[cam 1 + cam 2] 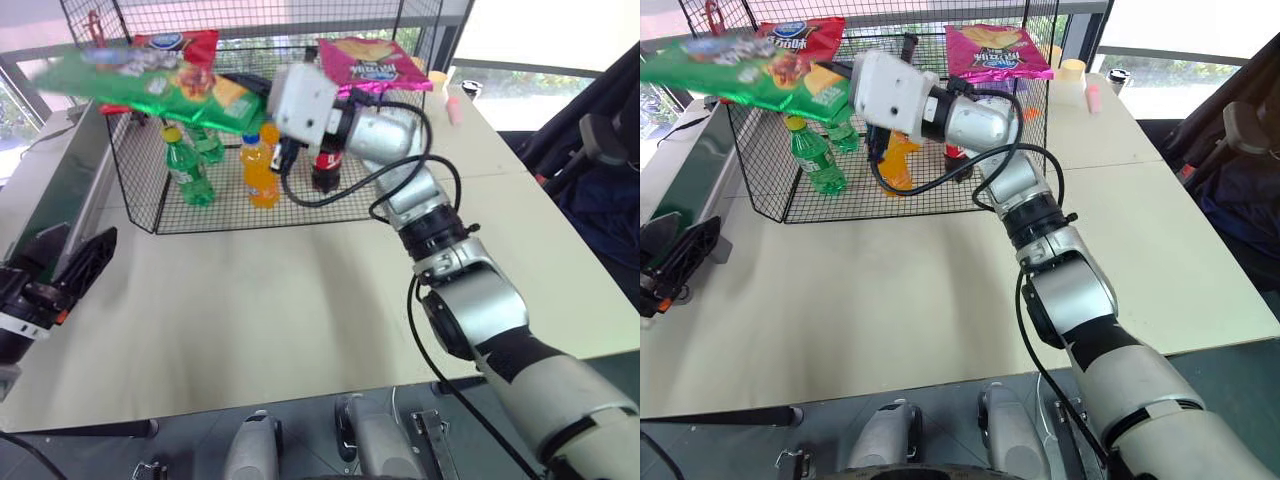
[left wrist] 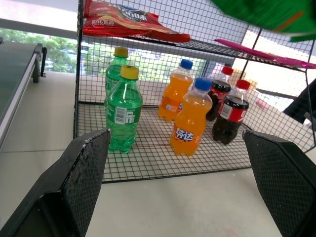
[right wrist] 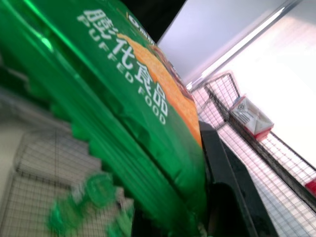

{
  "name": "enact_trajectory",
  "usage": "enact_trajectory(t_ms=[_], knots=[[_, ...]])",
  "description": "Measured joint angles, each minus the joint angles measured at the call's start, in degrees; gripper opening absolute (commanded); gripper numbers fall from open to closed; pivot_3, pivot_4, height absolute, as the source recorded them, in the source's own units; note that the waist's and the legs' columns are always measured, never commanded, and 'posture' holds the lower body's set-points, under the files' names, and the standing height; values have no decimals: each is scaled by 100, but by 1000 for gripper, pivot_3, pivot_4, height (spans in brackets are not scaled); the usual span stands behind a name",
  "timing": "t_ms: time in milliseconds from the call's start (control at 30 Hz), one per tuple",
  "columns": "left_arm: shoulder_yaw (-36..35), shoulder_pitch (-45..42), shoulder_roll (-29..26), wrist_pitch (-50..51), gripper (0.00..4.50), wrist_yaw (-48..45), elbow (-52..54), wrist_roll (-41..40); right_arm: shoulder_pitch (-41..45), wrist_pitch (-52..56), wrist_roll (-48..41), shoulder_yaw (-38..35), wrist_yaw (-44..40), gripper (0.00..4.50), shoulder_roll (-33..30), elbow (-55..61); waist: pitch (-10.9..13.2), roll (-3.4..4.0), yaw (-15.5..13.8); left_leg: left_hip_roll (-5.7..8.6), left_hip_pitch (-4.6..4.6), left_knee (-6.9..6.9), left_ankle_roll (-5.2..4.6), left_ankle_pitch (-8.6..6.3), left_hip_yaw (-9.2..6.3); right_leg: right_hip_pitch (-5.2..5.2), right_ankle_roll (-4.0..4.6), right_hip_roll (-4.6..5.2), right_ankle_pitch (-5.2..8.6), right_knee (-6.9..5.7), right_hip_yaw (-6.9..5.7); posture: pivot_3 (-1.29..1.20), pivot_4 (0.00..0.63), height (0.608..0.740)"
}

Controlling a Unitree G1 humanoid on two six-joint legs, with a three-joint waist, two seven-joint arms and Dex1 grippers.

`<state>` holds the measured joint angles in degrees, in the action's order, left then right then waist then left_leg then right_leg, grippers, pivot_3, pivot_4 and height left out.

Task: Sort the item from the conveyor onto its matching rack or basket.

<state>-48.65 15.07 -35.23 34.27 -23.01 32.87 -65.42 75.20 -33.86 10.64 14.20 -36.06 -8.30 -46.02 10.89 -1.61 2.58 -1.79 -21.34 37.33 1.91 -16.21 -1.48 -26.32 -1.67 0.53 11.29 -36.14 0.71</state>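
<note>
The item, a shiny green crisp bag (image 1: pixel 150 85), hangs in the air in front of the rack's upper left corner, lying almost level. My right gripper (image 1: pixel 250 95) is shut on its right end; in the right wrist view the bag (image 3: pixel 123 113) lies against a black finger (image 3: pixel 232 187). The rack (image 1: pixel 135 170) is a black wire cage at the back of the table. The conveyor (image 1: pixel 50 200) runs along the left edge. My left gripper (image 1: pixel 70 270) stands open and empty low at the left, beside the belt, its fingers (image 2: pixel 84 177) wide apart and aimed at the cage.
A red crisp bag (image 1: pixel 175 45) and a pink crisp bag (image 1: pixel 372 62) lie on the cage's upper shelf. Green (image 2: pixel 123 111), orange (image 2: pixel 190 121) and cola (image 2: pixel 232 111) bottles stand on its floor. A cup (image 1: pixel 437 78) sits behind it. The beige tabletop (image 1: pixel 250 310) spreads in front.
</note>
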Motion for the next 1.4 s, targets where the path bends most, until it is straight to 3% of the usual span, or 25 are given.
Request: enact_trajectory(t_ms=[233,400,833,1133,1400], knots=[[237,-3,129,-203,4450,74,104,165,1014,-191,1754,773,2129,0,-147,-1420,1,0,1,1,-2,-4,0,0,5,-5,2,2,1,3,7,0,150,740],[401,1,183,-251,4450,106,128,261,1391,411,2200,964,3010,0,29,-1993,-1,-2,0,1,-2,-4,0,0,4,-5,2,1,1,3,7,0,150,740],[520,-15,183,-383,4450,186,130,369,1794,2535,2061,710,3780,0,487,-2804,0,-2,2,1,-6,-5,0,0,3,-6,1,0,1,7,5,0,150,740],[589,-19,183,-387,4450,191,135,385,1904,3844,1236,-131,3848,0,944,-2803,0,-1,53,-1,-5,-10,-1,0,2,-7,0,-4,1,5,5,0,150,740],[727,-165,172,-387,4450,193,117,425,1999,4099,1119,-131,4077,0,1242,-2779,0,-2,75,1,-9,-8,-1,0,0,-6,-1,-1,2,10,4,0,150,740]])
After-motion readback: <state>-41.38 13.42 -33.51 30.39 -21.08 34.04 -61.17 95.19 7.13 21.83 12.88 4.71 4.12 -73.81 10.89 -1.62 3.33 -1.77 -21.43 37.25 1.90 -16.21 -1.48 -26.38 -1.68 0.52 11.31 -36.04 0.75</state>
